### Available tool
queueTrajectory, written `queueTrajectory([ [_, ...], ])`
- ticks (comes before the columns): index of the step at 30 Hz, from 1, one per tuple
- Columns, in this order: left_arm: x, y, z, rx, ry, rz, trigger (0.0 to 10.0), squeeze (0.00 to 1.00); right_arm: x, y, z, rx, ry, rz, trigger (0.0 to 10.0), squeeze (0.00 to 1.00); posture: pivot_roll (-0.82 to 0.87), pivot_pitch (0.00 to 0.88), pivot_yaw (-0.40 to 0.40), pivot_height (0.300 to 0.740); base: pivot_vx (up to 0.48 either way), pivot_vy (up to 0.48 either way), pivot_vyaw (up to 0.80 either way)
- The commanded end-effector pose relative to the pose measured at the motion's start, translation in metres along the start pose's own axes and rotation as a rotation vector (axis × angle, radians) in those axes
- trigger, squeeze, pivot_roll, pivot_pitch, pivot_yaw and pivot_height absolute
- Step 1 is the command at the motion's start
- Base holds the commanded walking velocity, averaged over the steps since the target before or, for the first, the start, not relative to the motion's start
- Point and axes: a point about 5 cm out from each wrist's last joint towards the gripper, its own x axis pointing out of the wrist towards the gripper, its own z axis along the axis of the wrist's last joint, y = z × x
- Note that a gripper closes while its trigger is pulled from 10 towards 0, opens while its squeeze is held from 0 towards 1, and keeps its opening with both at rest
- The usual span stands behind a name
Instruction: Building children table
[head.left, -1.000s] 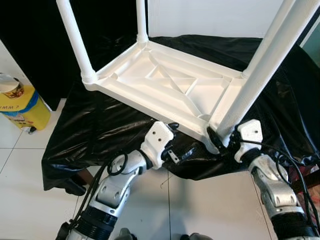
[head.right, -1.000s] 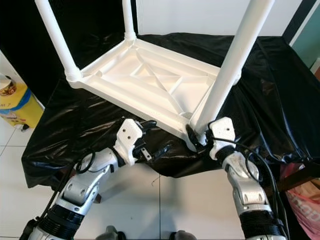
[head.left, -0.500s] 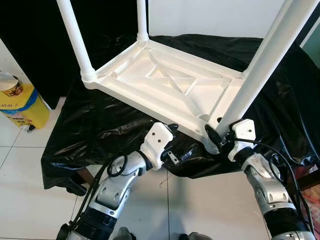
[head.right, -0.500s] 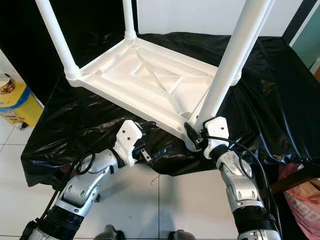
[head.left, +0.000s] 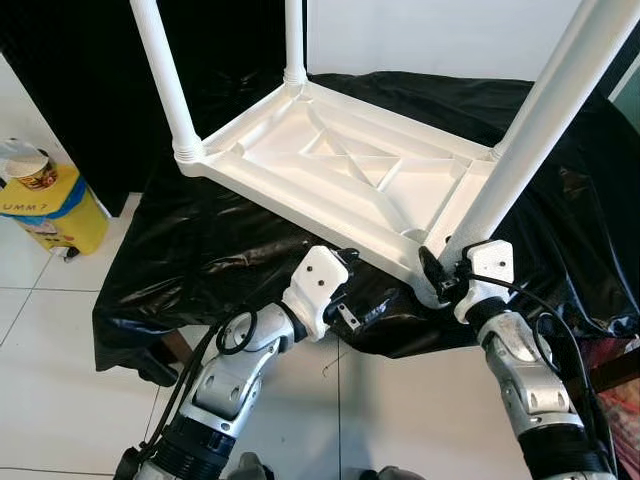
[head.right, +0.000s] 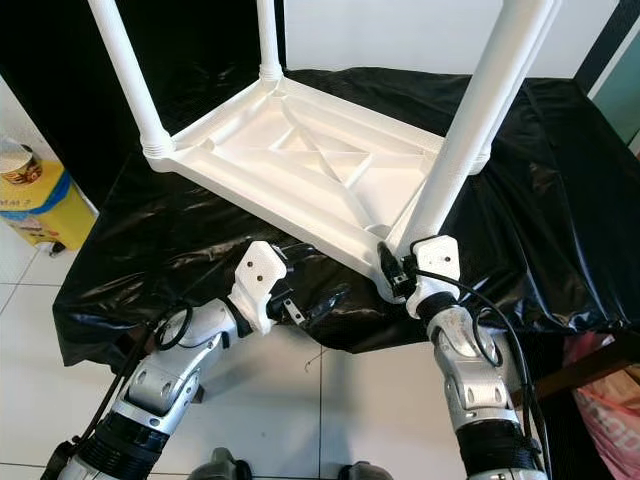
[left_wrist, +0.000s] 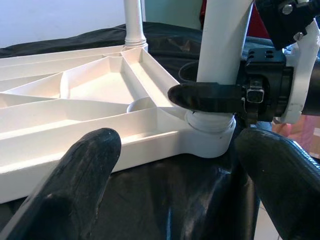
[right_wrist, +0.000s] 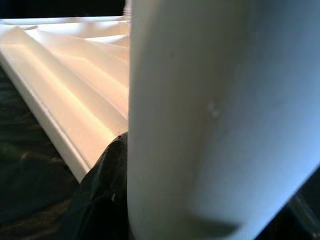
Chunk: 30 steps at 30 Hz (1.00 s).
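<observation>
A white plastic table top (head.left: 340, 180) lies upside down on a black plastic sheet (head.left: 200, 250). Several white legs stand up from its corners. My right gripper (head.left: 440, 280) is shut on the near right leg (head.left: 530, 130) just above its corner socket; one black finger (left_wrist: 210, 97) crosses the leg's base in the left wrist view. That leg (right_wrist: 220, 115) looms very close in the right wrist view. My left gripper (head.left: 365, 290) stands open over the sheet just below the top's near edge, its fingers (left_wrist: 75, 190) wide apart and holding nothing.
A yellow bin (head.left: 45, 205) with a cup on it stands on the white tiled floor (head.left: 50, 330) at the left. A pink bag (head.right: 610, 400) sits low at the right. The sheet hangs over the support's front edge.
My right wrist has drawn in closer against the near right leg's base. The whole view has shifted slightly. The left gripper has stayed in place.
</observation>
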Motion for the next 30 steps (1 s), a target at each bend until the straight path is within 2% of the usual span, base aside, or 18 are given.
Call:
queueTrajectory([
  [1, 0.000, -0.002, -0.001, 0.008, 0.004, 0.005, 10.0, 0.00, -0.010, -0.014, -0.013, -0.031, 0.075, -0.100, 10.0, 0.00, 0.01, 0.083, -0.051, 0.740, 0.000, 0.000, 0.00],
  [3, 0.000, -0.003, -0.001, 0.010, 0.007, -0.001, 10.0, 0.00, -0.012, -0.008, -0.016, -0.011, 0.089, -0.181, 10.0, 0.00, 0.01, 0.082, -0.047, 0.740, 0.000, 0.000, 0.00],
  [7, 0.000, -0.003, -0.001, 0.014, 0.009, -0.005, 10.0, 0.00, -0.013, -0.003, -0.018, 0.003, 0.099, -0.235, 10.0, 0.00, 0.01, 0.079, -0.045, 0.740, 0.000, 0.000, 0.00],
  [8, 0.000, -0.003, -0.001, 0.016, 0.010, -0.006, 10.0, 0.00, -0.013, 0.001, -0.019, 0.007, 0.104, -0.286, 10.0, 0.00, 0.01, 0.078, -0.044, 0.740, 0.000, 0.000, 0.00],
  [15, -0.002, -0.002, -0.001, 0.018, 0.014, -0.010, 10.0, 0.00, -0.016, 0.006, -0.020, 0.028, 0.123, -0.434, 10.0, 0.00, 0.02, 0.077, -0.039, 0.740, 0.000, 0.000, 0.00],
  [21, -0.001, -0.002, -0.001, 0.018, 0.013, -0.011, 10.0, 0.00, -0.014, 0.012, -0.018, 0.041, 0.123, -0.443, 10.0, 0.00, 0.02, 0.075, -0.033, 0.740, 0.000, 0.000, 0.00],
  [30, 0.000, -0.004, -0.001, 0.018, 0.012, -0.021, 10.0, 0.00, -0.013, 0.011, -0.015, 0.013, 0.102, -0.415, 10.0, 0.00, 0.01, 0.077, -0.032, 0.740, 0.000, 0.000, 0.00],
])
